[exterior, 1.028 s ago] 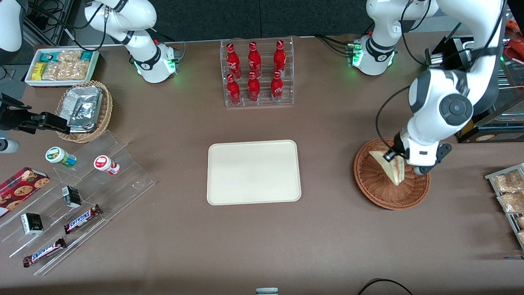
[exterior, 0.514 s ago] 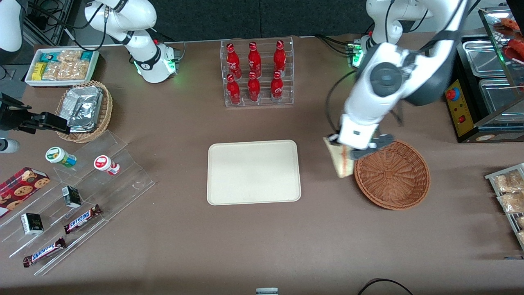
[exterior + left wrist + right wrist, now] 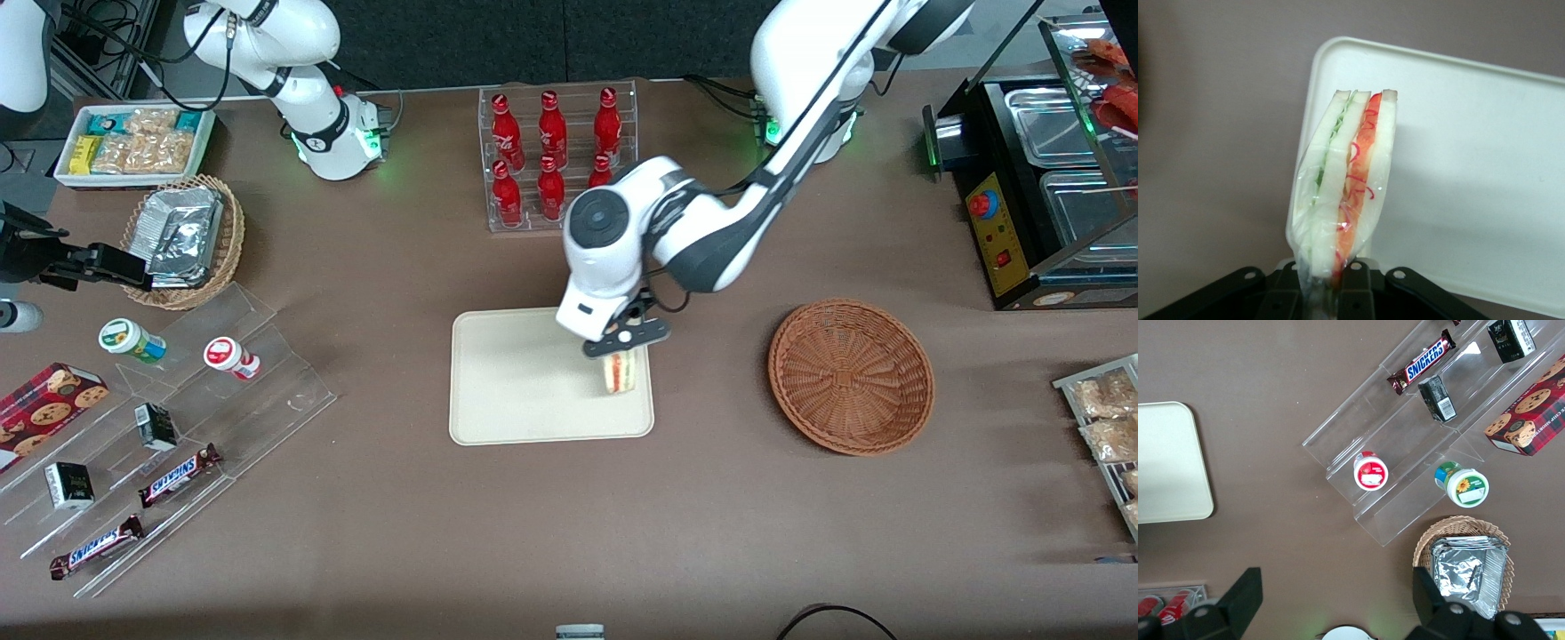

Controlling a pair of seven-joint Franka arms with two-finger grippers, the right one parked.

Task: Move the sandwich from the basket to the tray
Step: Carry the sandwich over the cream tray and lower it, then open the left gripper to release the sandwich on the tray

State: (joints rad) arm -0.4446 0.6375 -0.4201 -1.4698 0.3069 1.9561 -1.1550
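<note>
Worktop (image 3: 711,533): brown, flat, carrying all items listed.

Tray (image 3: 516,391): cream, rectangular, rounded corners, low rim; lies flat at the middle of the worktop. Taken as the landmark for the entries below.

Sandwich (image 3: 620,372): pale bread wedge in clear wrap, red and green filling showing along its edge. Hangs over the tray's edge on the working arm's side, cut edge facing the front camera. It does not touch the tray surface.

Claw (image 3: 620,348): directly above the sandwich, over that same tray edge. Its two fingers (image 3: 1355,293) are closed tight on the narrow end of the wrapped sandwich (image 3: 1348,193).

Basket (image 3: 851,375): round, reddish-brown wicker; sits well apart from the tray toward the working arm's end of the worktop. Nothing in it.

Bottle rack (image 3: 558,156): clear, holding red bottles in rows; stands farther from the front camera than the tray.
</note>
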